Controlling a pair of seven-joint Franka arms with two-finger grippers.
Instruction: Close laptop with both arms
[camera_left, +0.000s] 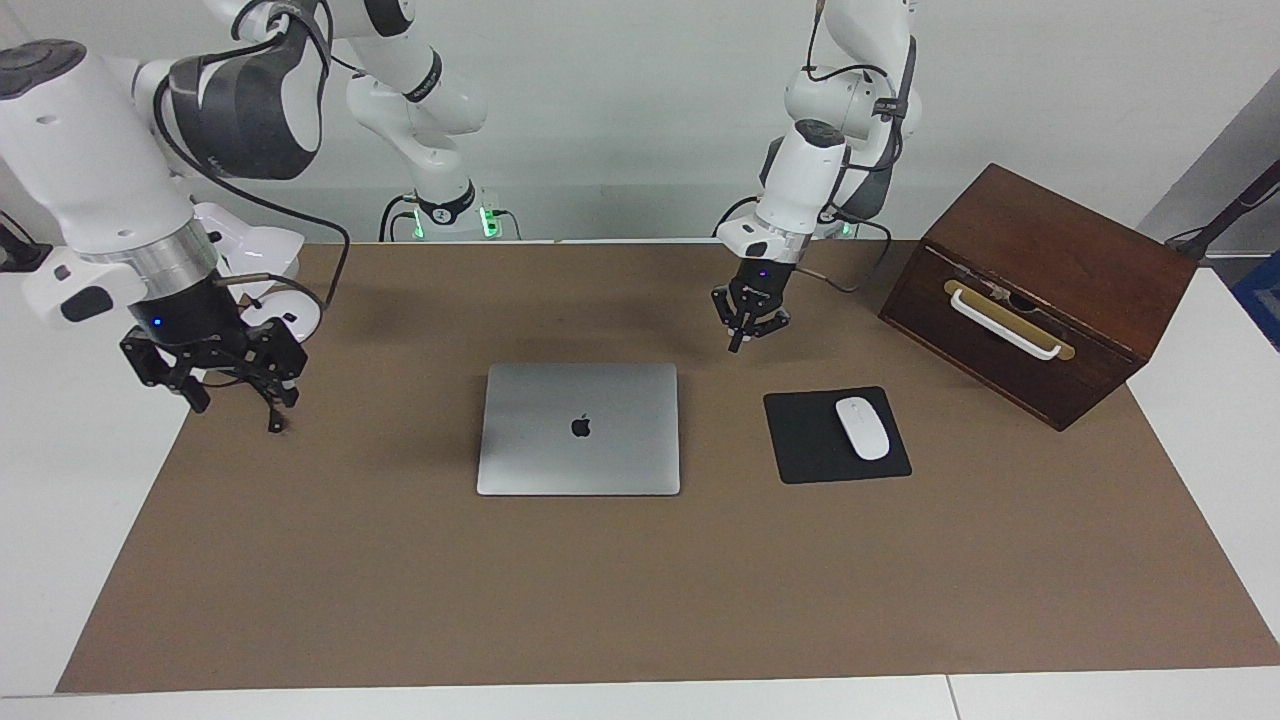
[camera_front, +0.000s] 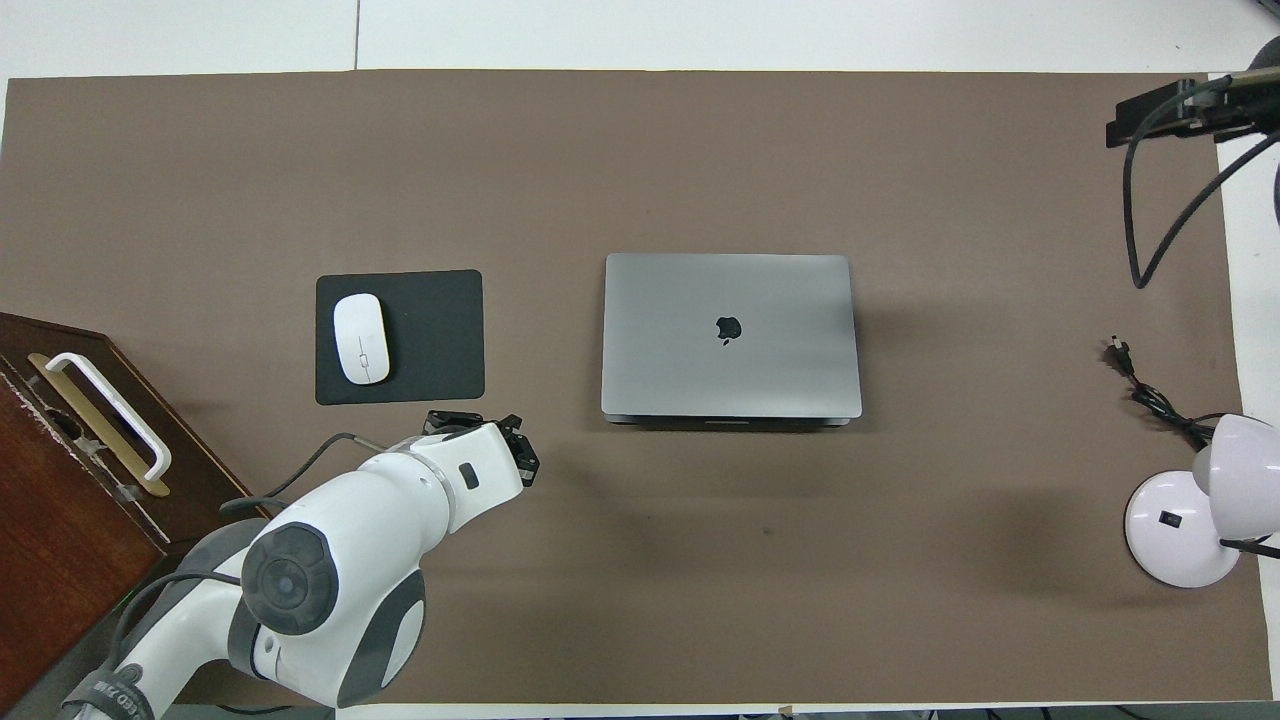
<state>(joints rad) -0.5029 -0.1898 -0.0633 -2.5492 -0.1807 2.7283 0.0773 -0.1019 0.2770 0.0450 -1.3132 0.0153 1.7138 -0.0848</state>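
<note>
From my remote station I saw the thin silver-grey metal laptop (camera_left: 579, 428) lying flat and fully closed in the middle of the brown table mat (camera_left: 640, 600), its lid with the dark apple logo facing up. Neither arm touched it.

The left gripper (camera_left: 747, 322) hung in the air over the bare mat, between the laptop and the left arm's base, near the laptop's corner on that arm's side. Its fingertips met in a point, jaws shut on nothing. In the overhead view the white wrist of that arm covered most of the gripper, just nearer to the robots than the black square mouse pad (camera_front: 430, 340).

The right gripper (camera_left: 232, 392) hung raised over the edge of the mat at the right arm's end of the table, well apart from the laptop. Its black fingers (camera_left: 196, 396) stood wide apart, holding nothing.

The white oval mouse (camera_left: 862, 427) lay on the mouse pad, beside the laptop toward the left arm's end. The dark brown wooden box with a white handle (camera_left: 1040, 290) stood near that end of the mat. A white desk lamp (camera_front: 1190, 500) stood at the right arm's end, its black cord (camera_front: 1150, 390) trailing on the mat.
</note>
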